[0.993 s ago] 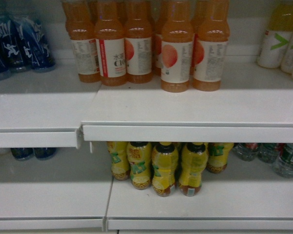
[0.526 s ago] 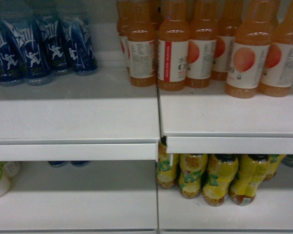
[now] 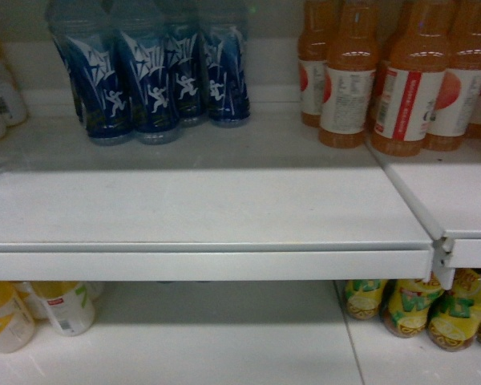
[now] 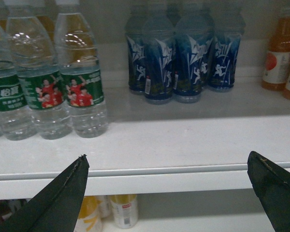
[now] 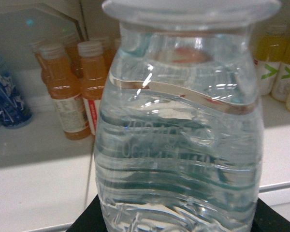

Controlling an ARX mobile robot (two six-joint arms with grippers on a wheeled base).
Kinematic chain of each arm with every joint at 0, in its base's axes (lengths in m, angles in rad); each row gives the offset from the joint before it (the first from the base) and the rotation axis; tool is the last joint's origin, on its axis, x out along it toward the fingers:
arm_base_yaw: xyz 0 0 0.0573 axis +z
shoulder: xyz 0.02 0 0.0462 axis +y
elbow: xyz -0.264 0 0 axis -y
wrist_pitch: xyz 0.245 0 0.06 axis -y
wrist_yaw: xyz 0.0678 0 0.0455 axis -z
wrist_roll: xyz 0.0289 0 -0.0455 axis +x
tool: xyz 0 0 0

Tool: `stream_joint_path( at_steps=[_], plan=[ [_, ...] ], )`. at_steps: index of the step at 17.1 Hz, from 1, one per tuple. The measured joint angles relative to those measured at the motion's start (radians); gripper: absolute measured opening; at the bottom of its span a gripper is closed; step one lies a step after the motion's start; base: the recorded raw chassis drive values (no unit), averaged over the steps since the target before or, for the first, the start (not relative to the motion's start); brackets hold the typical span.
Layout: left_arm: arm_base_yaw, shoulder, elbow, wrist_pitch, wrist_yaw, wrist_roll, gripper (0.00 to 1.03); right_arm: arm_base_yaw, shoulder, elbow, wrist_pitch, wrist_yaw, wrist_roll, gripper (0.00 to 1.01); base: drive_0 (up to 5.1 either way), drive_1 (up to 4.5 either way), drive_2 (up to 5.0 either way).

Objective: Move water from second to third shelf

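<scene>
A clear ribbed water bottle (image 5: 179, 145) fills the right wrist view, upright, with my right gripper (image 5: 176, 223) shut on its lower body; the dark fingers (image 5: 87, 220) show at both bottom corners. Its label is hidden. In the left wrist view two more water bottles (image 4: 82, 92) with green labels showing red-shirted players stand at the left of a white shelf (image 4: 183, 140). My left gripper (image 4: 166, 157) hangs open in front of that shelf's front edge, holding nothing. Neither gripper shows in the head view.
Blue sports-drink bottles (image 3: 152, 80) stand at the back of the white shelf (image 3: 208, 208), orange juice bottles (image 3: 385, 80) to their right. Below are yellow tea bottles (image 3: 417, 309) at right and white-and-yellow bottles (image 3: 32, 313) at left. A plain green-label bottle (image 4: 5, 94) stands far left.
The head view has swung left: the orange and yellow bottles slid toward the right edge and the blue bottles moved in to the upper middle.
</scene>
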State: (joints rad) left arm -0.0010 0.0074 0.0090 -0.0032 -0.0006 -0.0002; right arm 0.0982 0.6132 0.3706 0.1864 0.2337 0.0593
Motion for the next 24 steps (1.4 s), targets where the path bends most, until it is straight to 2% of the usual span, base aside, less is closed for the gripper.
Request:
stream_joint_path(
  at_steps=[24],
  plan=[
    [0.0,0.0,0.0,0.0,0.0,0.0,0.98,0.0,0.0,0.0,0.0,-0.002,0.0,0.41,-4.9,3.35,1.4]
  ],
)
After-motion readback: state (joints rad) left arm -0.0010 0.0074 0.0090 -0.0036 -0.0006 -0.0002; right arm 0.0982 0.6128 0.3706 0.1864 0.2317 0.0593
